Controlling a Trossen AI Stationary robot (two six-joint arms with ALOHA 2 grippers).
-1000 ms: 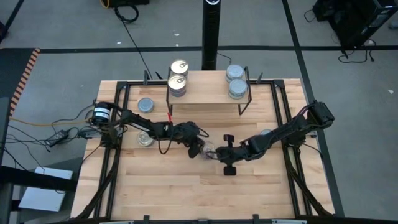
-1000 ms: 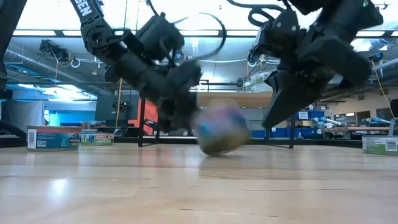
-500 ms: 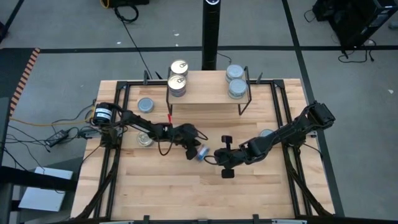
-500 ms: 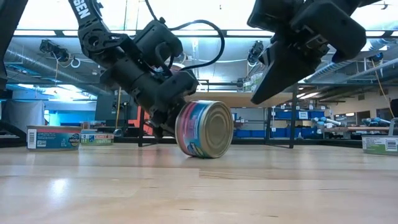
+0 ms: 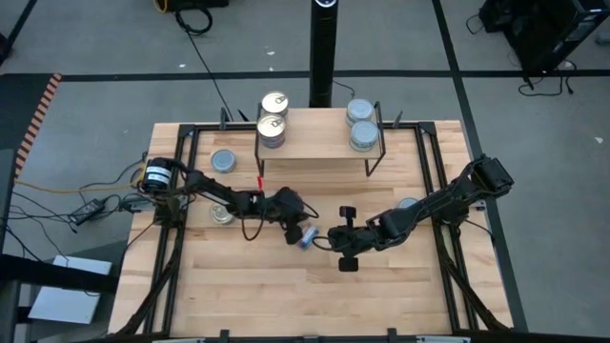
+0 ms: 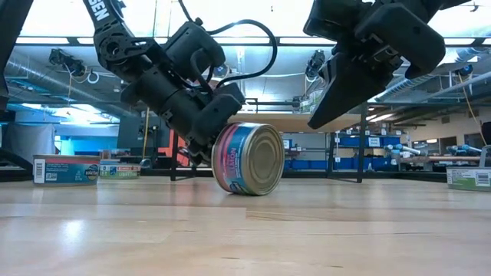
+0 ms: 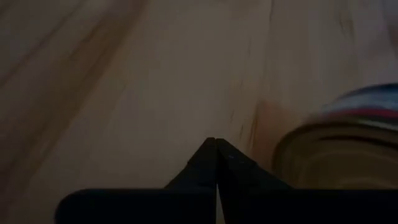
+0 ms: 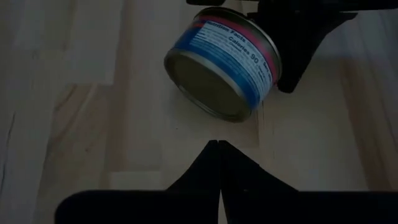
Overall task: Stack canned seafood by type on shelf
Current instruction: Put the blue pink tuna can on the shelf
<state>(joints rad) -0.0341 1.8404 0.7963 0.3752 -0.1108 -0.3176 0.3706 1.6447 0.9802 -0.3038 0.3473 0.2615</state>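
You have one small round tin with a blue, pink and white label (image 6: 247, 159) standing on its edge at the middle of the large slatted light-wood tabletop (image 5: 286, 295), tilted, with one pale gold end turned toward the low camera. The left gripper (image 6: 201, 151) is low at the table just behind that tin and appears to touch its labelled side; its two dark fingers are pressed together and hold nothing, and in the left wrist view the tin lies just beside the closed fingertips, not between them. The right gripper (image 6: 316, 123) hangs above the table on the tin's other side, clear of it, its fingers likewise drawn fully together and empty; from the right wrist view the tin (image 8: 224, 62) sits just ahead of the closed tips, with the left arm's dark gripper against its far side. The small raised light-wood shelf on thin black metal legs (image 5: 319, 148) stands at the far side of the table, well apart from both grippers. On its left end you will find two tins with pale gold pull-tab tops (image 5: 273, 116), one behind the other; on its right end, two stacks of tins with plain blue-grey tops (image 5: 361, 124). Two further tins (image 5: 223, 162) rest on the tabletop left of the shelf, near the left arm's base.
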